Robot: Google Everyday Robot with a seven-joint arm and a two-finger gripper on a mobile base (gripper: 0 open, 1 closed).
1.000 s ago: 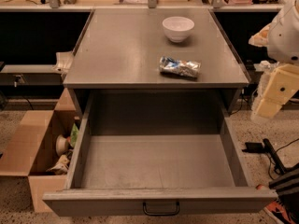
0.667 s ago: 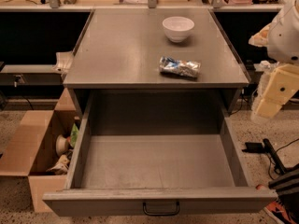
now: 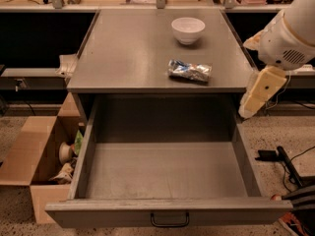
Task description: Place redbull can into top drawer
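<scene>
The redbull can (image 3: 190, 71) lies on its side on the grey cabinet top (image 3: 128, 53), near the front right edge, crinkled and silver-blue. The top drawer (image 3: 167, 173) is pulled fully out below it, with nothing inside and a small dark handle (image 3: 170, 220) on its front panel. My arm (image 3: 275, 48) hangs to the right of the cabinet, apart from the can. My gripper (image 3: 298, 196) shows as a cream-white shape at the upper right, open above the cabinet top's right edge, holding nothing that I can see.
A white bowl (image 3: 188, 30) stands at the back of the cabinet top, behind the can. An open cardboard box (image 3: 37, 161) with odds and ends sits on the floor left of the drawer. Black cables (image 3: 280, 159) lie on the floor at right.
</scene>
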